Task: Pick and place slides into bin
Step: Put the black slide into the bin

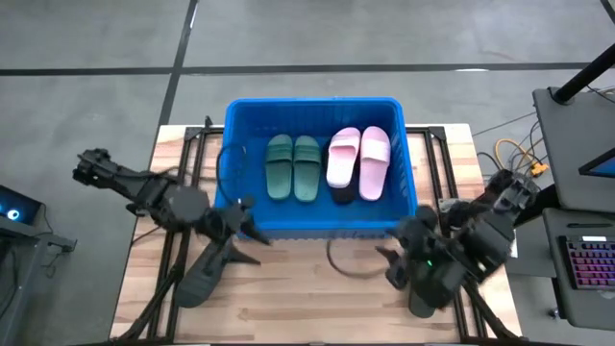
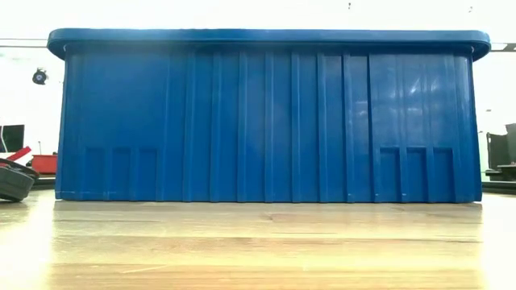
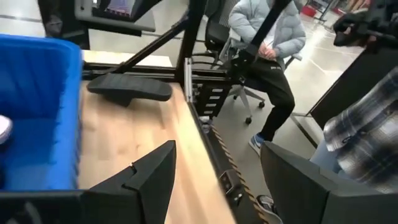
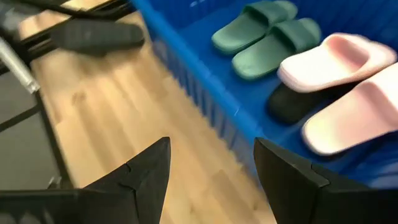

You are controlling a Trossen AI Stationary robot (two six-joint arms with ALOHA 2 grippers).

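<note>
Slides [image 1: 327,165], green and pink pairs, lie in the bin [image 1: 236,115]; left gripper [image 1: 248,219] and right gripper [image 1: 396,267] jaws gape empty.

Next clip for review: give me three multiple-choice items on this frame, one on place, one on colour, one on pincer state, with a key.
1. Where do the pale pink slides lie?
A. inside the blue bin
B. on the wooden table
C. in a pincer

2. What colour is the pair beside the pink one?
A. yellow
B. dark green
C. white

3. How does the right pincer stand?
A. shut on a slide
B. open and empty
C. shut on the bin's rim

Key: 1 A, the high view shows them within the bin's walls. 2 B, the green slides lie next to them. 3 B, its fingers stand apart over the table with nothing between.
</note>
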